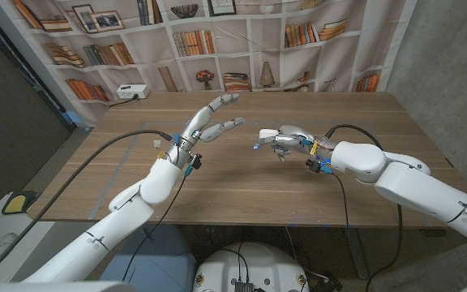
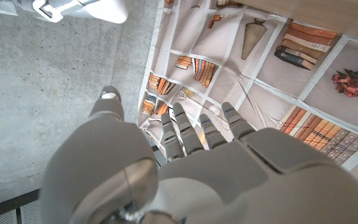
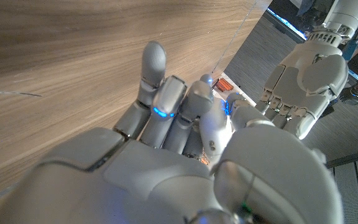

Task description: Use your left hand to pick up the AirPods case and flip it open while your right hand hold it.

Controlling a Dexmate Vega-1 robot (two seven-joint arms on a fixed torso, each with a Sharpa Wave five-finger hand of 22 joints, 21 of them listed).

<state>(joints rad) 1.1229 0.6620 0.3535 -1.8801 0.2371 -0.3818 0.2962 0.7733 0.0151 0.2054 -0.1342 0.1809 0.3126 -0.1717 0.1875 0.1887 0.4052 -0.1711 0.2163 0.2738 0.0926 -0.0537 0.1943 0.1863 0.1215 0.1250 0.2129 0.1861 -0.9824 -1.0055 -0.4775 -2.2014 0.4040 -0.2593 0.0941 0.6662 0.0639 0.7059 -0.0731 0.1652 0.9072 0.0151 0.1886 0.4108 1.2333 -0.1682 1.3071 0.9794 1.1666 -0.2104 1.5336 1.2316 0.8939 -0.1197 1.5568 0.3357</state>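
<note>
The robot's white and grey left hand (image 1: pixel 211 122) hangs above the brown wooden desk (image 1: pixel 242 191), its fingers (image 1: pixel 232 99) released and spread, holding nothing. Taking the white power strip (image 1: pixel 128 92) at the desk's back edge as the mark, this hand is to the right of it and nearer the robot, with the fingertips reaching away from the robot. In the left wrist view the same hand (image 2: pixel 216 168) shows from behind with its fingers (image 2: pixel 182 127) straight and apart, against the cloth backdrop printed with bookshelves (image 2: pixel 303 74).

The white and grey right hand (image 1: pixel 282 140) is farther right of the power strip than the left hand, and low over the desk, with its fingers facing the left hand across a gap. In the right wrist view the right hand (image 3: pixel 185 149) has its fingers (image 3: pixel 166 99) curled inward, small blue lights glowing on them, and the left hand (image 3: pixel 306 78) stands open beyond them.

The AirPods case can be made out. The right hand's clenched fingers hold it.
</note>
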